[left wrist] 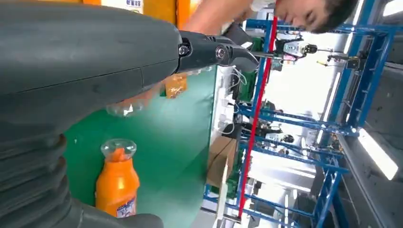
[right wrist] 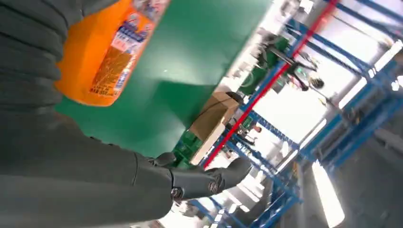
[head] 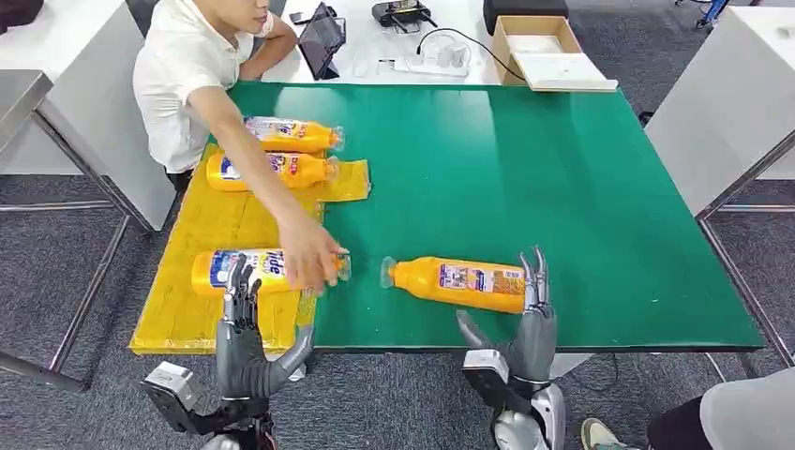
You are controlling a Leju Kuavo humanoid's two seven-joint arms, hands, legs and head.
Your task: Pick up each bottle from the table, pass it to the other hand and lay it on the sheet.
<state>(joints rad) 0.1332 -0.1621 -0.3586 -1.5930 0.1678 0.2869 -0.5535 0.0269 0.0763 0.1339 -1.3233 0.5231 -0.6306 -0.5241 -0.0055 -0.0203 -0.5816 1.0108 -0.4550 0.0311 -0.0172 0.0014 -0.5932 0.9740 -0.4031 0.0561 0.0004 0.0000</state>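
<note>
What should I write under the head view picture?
Robot hand by an orange bottle on the green table; a person's hand touches another.

A bottle (head: pixel 459 281) lay on its side on the table (head: pixel 562 187) just beyond the right hand (head: pixel 525 323), its cap toward the left hand (head: pixel 246 337). Beyond the left hand lay the sheet (head: pixel 187 309) with three bottles; a person's hand (head: pixel 309 253) rested on the nearest one (head: pixel 248 269).
</note>
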